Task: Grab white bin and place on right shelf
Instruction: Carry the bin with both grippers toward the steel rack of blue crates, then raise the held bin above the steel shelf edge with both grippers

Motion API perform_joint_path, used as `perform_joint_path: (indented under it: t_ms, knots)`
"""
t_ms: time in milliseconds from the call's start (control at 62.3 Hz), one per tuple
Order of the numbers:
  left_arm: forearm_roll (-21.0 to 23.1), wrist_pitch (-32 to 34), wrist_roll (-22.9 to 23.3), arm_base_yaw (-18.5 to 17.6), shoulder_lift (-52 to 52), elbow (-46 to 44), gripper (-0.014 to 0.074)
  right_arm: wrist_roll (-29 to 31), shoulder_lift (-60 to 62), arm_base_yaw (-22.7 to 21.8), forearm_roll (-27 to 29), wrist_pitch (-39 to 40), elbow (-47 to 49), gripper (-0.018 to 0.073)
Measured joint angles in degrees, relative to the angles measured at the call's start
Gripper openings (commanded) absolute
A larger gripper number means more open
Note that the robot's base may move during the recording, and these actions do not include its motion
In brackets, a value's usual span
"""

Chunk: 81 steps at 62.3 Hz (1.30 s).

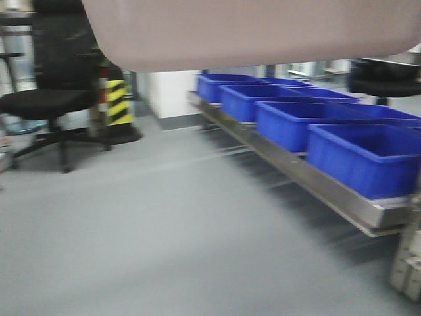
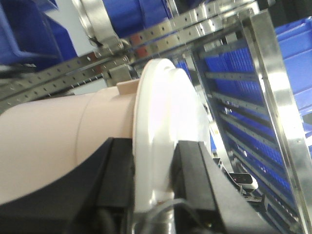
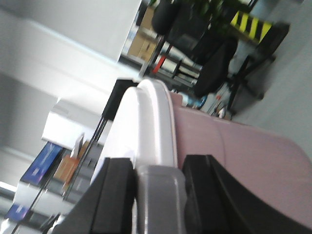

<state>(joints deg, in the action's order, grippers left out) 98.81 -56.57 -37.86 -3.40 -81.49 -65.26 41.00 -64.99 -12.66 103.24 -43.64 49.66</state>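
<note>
Grey floor lies open beside an office chair. The white bin hangs aloft across the top of the front view. Blue crates fill the right shelf level seen here, so room there looks scarce.

From the left wrist, the left tool pinches the rim of the bin. Perforated uprights stand close behind, a likely snag.

From the right wrist, the right tool clamps the bin's rim. The rim might pull free under load.
</note>
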Motion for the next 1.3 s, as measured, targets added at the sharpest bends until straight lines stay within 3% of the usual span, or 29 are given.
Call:
perform_joint_path:
  t_ms: [1301]
  knots:
    - [0.0,0.0,0.0,-0.09,0.0,0.0,-0.0127,0.0,0.0,0.0,0.0,0.41,0.0,0.006]
